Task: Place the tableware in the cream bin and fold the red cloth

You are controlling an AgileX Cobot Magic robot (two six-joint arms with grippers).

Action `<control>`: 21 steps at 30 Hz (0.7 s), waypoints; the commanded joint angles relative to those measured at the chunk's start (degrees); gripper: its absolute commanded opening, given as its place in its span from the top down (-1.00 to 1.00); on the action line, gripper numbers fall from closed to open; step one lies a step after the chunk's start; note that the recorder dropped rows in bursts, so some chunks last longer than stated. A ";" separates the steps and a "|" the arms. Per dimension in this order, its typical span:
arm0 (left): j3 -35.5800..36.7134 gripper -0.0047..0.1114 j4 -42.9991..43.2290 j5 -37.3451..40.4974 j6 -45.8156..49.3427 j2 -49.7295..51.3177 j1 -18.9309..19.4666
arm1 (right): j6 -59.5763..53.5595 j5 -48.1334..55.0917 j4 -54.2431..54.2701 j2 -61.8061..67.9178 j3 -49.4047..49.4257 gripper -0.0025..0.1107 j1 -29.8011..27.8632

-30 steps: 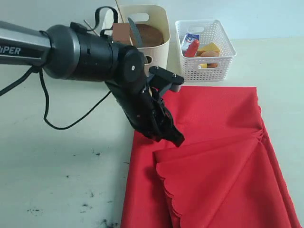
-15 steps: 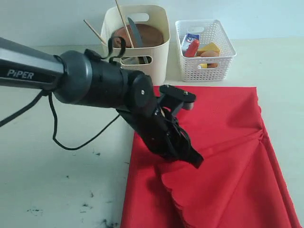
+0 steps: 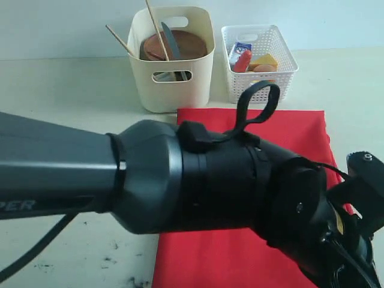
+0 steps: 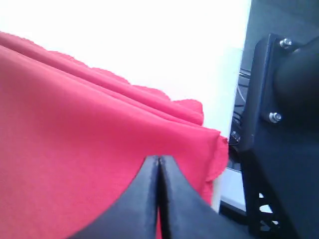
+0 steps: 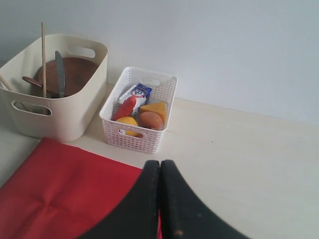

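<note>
The red cloth [image 3: 300,129] lies on the table in front of the bins, mostly hidden by my left arm [image 3: 198,180]. My left gripper [image 4: 159,159] is shut and empty above the red cloth [image 4: 75,149], close to its scalloped edge. The cream bin [image 3: 180,93] holds the brown plate [image 3: 189,43], knife [image 3: 170,39] and chopsticks [image 3: 155,24]. My right gripper [image 5: 160,163] is shut and empty, held high to the right of the red cloth. From there the cream bin [image 5: 65,119], plate [image 5: 75,74] and knife [image 5: 59,69] show.
A white lattice basket [image 3: 258,81] with a carton and food items stands right of the cream bin; the white basket [image 5: 137,139] also shows in the right wrist view. Bare pale table [image 3: 72,90] lies left of the cloth and right of it [image 5: 249,164].
My left arm has swept from the cloth's left part toward the near right, pulling the scalloped edge along, and now blocks most of the exterior view.
</note>
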 commanded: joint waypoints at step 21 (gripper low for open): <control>14.32 0.90 17.30 10.58 -13.33 -19.99 30.15 | -28.20 -4.01 38.88 28.04 -0.06 0.96 -0.19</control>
